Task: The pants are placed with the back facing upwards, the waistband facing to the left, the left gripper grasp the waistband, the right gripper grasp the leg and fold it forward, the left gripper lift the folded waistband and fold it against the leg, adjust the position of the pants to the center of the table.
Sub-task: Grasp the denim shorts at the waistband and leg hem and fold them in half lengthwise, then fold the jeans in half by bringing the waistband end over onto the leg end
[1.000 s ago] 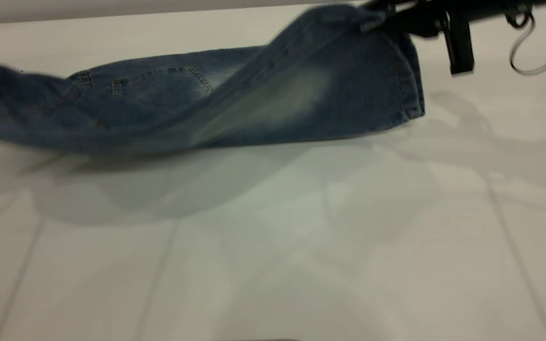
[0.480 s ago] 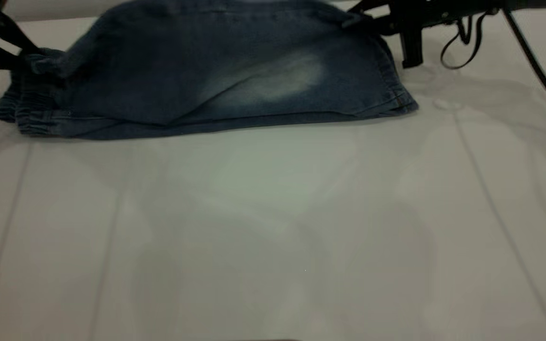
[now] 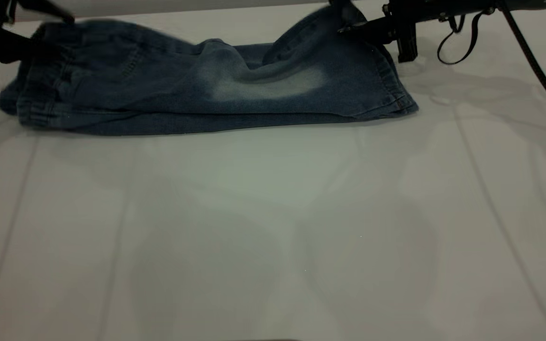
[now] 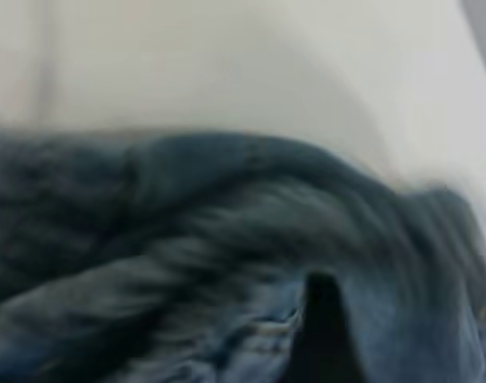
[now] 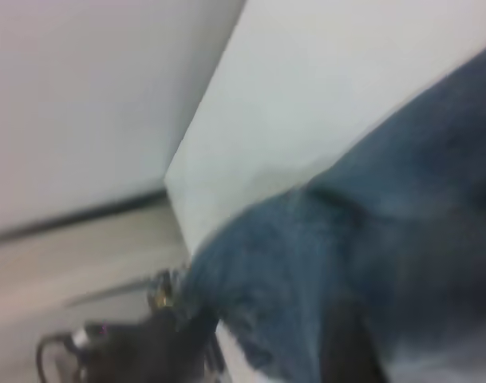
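The pants [image 3: 206,97] lie folded lengthwise on the far half of the table [image 3: 273,227], stretched between the two grippers. The waistband [image 3: 31,102] bunches just below the left gripper [image 3: 31,42], which meets the cloth at the shorts' far left corner. Its fingers are blurred and partly cut off by the frame edge, so I cannot tell whether they pinch the denim. In the left wrist view only one dark fingertip [image 4: 322,319] shows, pressed into smeared denim [image 4: 187,263]; nothing sharper can be made out. The leg [image 3: 330,80], with its pale bleached patch, runs toward the right gripper [image 3: 349,28], which is opening at a raised fold of fabric at the leg's far corner. That corner stands up from the table while the hem below it lies flat. The right wrist view shows blurred denim [image 5: 370,263] filling the side near the gripper, with a dark finger [image 5: 147,343] barely distinguishable. Compared with half a second ago, the upper layer has sunk: the middle now sags into a crease between the grippers, and a back pocket's stitching shows near the left gripper.
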Motion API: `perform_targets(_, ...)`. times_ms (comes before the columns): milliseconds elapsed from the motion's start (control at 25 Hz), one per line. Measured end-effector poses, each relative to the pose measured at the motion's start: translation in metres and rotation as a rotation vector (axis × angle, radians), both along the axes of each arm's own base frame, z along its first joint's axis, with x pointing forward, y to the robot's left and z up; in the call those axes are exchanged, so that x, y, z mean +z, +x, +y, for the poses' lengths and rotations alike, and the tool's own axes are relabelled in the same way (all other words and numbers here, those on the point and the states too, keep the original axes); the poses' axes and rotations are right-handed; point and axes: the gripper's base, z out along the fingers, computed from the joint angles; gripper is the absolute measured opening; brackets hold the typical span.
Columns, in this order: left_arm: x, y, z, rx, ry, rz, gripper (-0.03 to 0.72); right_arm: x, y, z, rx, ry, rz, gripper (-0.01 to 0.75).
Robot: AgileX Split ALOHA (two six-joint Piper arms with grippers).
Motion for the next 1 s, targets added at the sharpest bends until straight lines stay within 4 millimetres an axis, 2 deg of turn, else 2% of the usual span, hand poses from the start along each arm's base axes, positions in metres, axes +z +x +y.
perform_targets(120,0.021,-0.002,-0.002,-0.12,0.09,-0.076,0.62,0.018,-0.001,0.001,0.091,0.031,-0.124,0.483)
perform_targets(200,0.032,-0.006,-0.003,-0.197,0.17,-0.092,0.638,0.03,-0.003,0.003,0.138,0.038,-0.186,0.531)
perform_targets(320,0.04,-0.013,0.0,-0.258,0.262,-0.049,0.636,0.045,-0.007,0.005,0.201,0.027,-0.239,0.558)
perform_targets(480,0.029,-0.021,0.006,-0.294,0.352,0.078,0.627,0.045,-0.011,0.007,0.258,-0.012,-0.244,0.563)
perform_targets(600,0.018,-0.022,0.009,-0.25,0.334,0.15,0.62,0.044,-0.013,0.011,0.279,-0.025,-0.242,0.563)
perform_targets(760,0.004,-0.024,0.011,-0.215,0.328,0.221,0.607,0.044,-0.014,0.017,0.297,-0.026,-0.24,0.563)
perform_targets(1000,-0.004,-0.025,0.017,-0.165,0.358,0.264,0.591,0.043,-0.015,0.018,0.302,-0.028,-0.236,0.563)
